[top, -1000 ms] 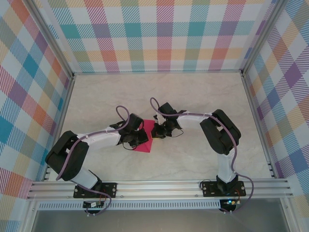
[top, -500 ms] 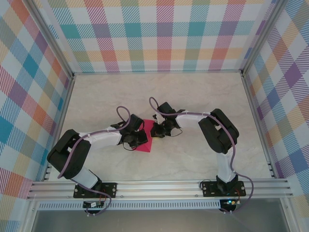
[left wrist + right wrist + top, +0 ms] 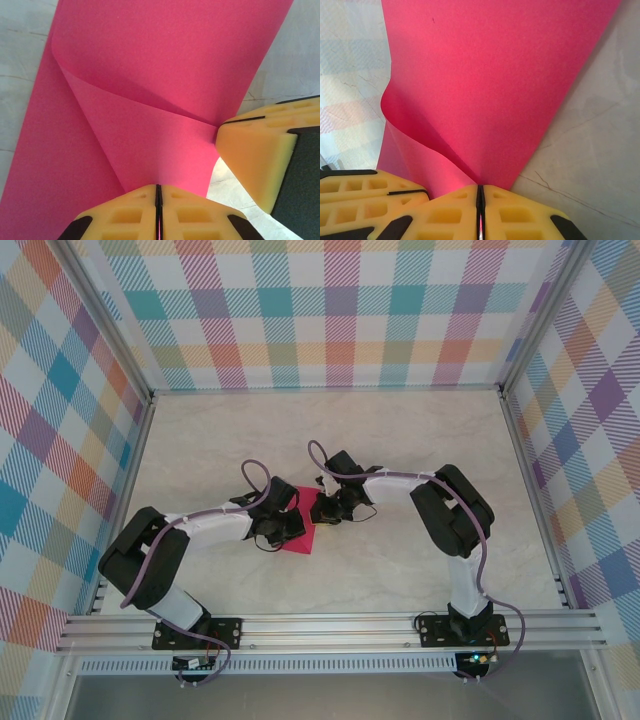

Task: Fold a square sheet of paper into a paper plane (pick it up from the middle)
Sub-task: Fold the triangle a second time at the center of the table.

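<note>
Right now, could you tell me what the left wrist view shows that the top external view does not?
Left wrist: the diagonal bend curling up in the thin bright pink-red square sheet of paper, and its edge pinched between the shut yellow fingers of the left gripper. Top external: the bent left arm and right arm, plus colourful plaid walls. Both: the sheet, the pale marbled table, and the right gripper touching the sheet's side.

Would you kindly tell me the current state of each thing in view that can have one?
sheet of paper: curled over on itself, fold not pressed flat, pinched by both grippers.
left gripper: shut on the sheet of paper.
right gripper: shut on the sheet of paper.
</note>
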### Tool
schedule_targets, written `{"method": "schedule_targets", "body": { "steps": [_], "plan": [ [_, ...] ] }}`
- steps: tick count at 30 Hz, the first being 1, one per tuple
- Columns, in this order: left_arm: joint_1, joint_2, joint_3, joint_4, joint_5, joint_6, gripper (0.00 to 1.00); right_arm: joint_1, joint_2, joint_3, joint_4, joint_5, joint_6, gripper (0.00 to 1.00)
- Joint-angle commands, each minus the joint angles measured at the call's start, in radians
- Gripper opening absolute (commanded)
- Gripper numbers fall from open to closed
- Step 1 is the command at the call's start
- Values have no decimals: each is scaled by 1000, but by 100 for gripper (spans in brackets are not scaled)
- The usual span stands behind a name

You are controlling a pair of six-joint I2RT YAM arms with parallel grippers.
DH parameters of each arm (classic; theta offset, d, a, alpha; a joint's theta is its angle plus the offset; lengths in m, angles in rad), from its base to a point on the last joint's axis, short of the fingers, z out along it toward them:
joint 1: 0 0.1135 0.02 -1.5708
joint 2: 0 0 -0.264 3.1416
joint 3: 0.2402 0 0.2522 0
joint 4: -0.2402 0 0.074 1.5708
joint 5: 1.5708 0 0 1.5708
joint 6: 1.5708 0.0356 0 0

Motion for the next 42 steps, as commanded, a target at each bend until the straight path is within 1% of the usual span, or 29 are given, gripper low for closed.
{"method": "schedule_targets", "body": {
  "steps": [1, 6, 11, 16, 19, 24, 30, 33, 39, 42],
  "plan": [
    [12, 22, 8, -26, -16, 7, 10, 5, 17, 25, -20, 0, -13, 11],
    [13, 33, 13, -36, -18, 3, 9, 5, 7, 28, -29, 10, -10, 14],
    [12, 41, 18, -43, -18, 1, 8, 5, -44, 27, -48, 46, -3, 19],
    [13, 47, 19, -47, -20, -3, 8, 5, -106, -15, -31, 65, 27, 20],
    [12, 48, 20, -49, -23, -7, 7, 6, -122, -42, -14, 46, 43, 18],
    [12, 50, 19, -52, -28, -10, 7, 19, -91, -28, -7, -3, 50, 12],
    [12, 44, 19, -57, -29, -13, 7, 31, -27, 16, -20, -29, 46, 10],
    [12, 40, 23, -59, -29, -11, 6, 31, 0, 27, -41, -14, 43, 10],
    [13, 3, 30, -45, -14, -12, 7, 31, 32, 33, -107, 60, 32, 9],
    [14, -50, -3, 65, 28, -21, 9, 31, 35, 35, -135, 90, 27, 9]
  ]
}}
